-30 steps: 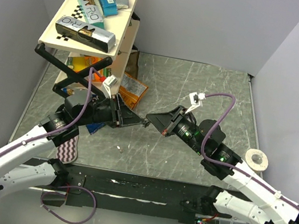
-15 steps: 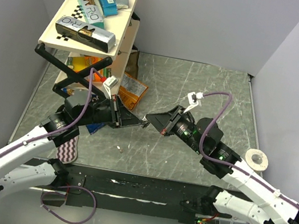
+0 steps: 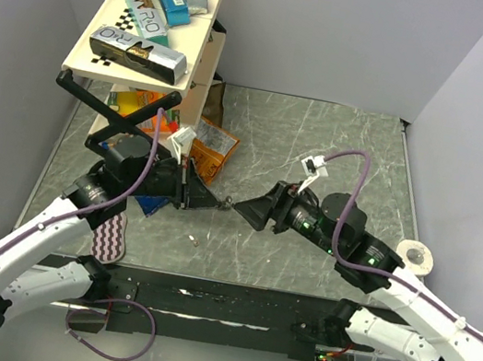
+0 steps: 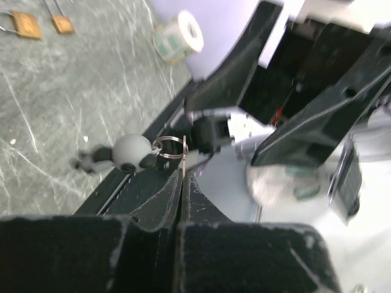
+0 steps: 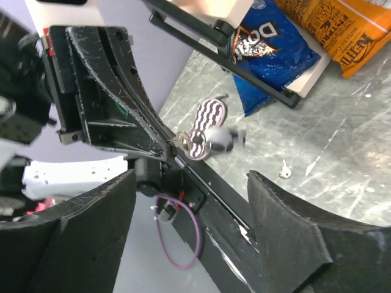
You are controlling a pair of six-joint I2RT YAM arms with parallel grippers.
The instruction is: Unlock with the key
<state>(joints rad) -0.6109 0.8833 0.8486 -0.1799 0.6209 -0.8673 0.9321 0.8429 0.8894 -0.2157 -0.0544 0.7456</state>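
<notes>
Between the two arms, high above the marbled surface (image 3: pixel 342 142), the key (image 4: pixel 171 148) hung from the left tool (image 4: pixel 181 183). That tool's jaws were pinched flat on one thin blade, and the rest of the bunch dangled past the tips with a round grey fob (image 4: pixel 131 149). The right tool (image 5: pixel 190 175) faced it close by, spread wide and holding nothing.

The bunch looked light and stiff. Being smooth metal, it was likely to slip or twist under a weak pinch, and the loose parts would swing freely. The safest hold seemed to be flat across the broad head of one key, which would leave its blade bare to enter a lock.

By count there was one bunch of keys. Two brass padlocks (image 4: pixel 24 24) lay side by side on the surface in the left wrist view, well apart from the key. One loose silver bit (image 5: pixel 284 169) rested on the surface below the tools, and one roll of tape (image 4: pixel 179 33) stood off toward the right arm's side.
</notes>
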